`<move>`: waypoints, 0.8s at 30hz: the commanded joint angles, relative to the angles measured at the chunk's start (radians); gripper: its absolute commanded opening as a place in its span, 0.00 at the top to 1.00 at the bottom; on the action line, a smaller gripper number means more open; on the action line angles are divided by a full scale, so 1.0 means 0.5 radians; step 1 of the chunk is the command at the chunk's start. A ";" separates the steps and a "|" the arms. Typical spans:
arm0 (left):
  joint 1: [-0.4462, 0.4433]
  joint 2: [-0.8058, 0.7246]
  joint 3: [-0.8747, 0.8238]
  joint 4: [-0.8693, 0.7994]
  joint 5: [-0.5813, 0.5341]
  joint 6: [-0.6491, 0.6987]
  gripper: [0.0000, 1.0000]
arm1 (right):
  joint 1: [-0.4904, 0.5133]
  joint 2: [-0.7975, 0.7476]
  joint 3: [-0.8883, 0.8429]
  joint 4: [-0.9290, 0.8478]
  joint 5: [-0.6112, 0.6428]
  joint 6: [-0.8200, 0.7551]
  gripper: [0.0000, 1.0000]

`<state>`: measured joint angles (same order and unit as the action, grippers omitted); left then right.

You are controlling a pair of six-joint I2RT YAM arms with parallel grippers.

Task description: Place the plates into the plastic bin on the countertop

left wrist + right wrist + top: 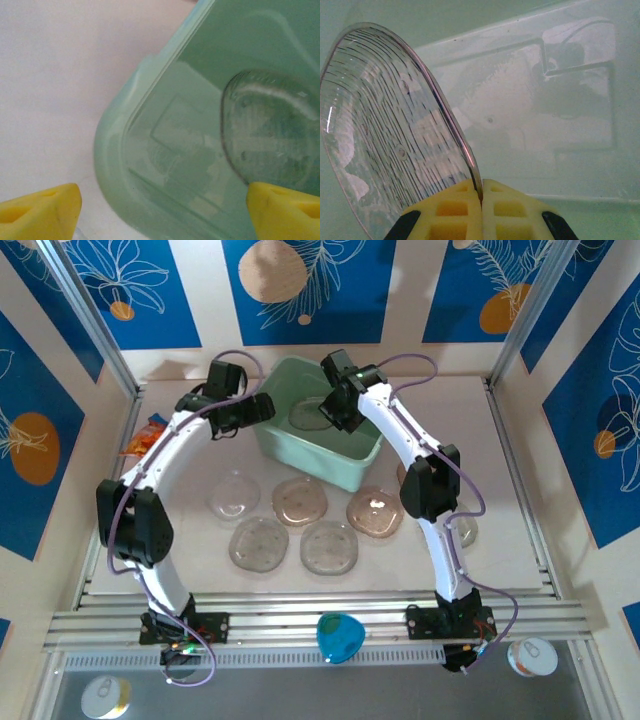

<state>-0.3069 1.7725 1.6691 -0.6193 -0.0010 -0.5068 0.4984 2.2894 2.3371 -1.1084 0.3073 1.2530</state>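
at the far middle of the worktop [500,440] sits the mint bin [330,468], plates [300,502] loose before it. left wrist — left end effector [162,200] spread wide, a flat plate [270,135] inside the bin. right wrist — right end effector [481,200] pinching a clear plate [390,135] by its rim.

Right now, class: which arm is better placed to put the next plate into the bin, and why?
Right. The right gripper pinches a clear plate by its rim over the bin; the left gripper is open, empty.

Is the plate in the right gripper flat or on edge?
On edge: right gripper pinches the clear plate by its rim, inside the plastic bin.
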 commanded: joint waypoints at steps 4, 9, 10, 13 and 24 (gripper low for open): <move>0.087 0.185 0.420 -0.340 0.126 0.465 0.13 | 0.052 0.029 -0.021 0.087 0.111 0.226 1.00; 0.155 0.368 0.632 -0.465 0.343 0.649 0.13 | 0.074 0.064 -0.009 0.124 0.191 0.380 1.00; 0.157 0.401 0.662 -0.486 0.353 0.676 0.13 | 0.077 0.073 -0.004 0.144 0.194 0.401 1.00; 0.161 0.457 0.689 -0.499 0.404 0.719 0.13 | 0.079 0.133 0.064 0.127 0.197 0.476 1.00; 0.157 0.430 0.491 -0.393 0.542 0.682 0.19 | 0.111 0.286 0.130 0.182 0.309 0.695 1.00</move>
<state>-0.2283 2.0155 1.9461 -0.8219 0.2298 -0.1799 0.5446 2.4184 2.3783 -1.0378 0.4084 1.5383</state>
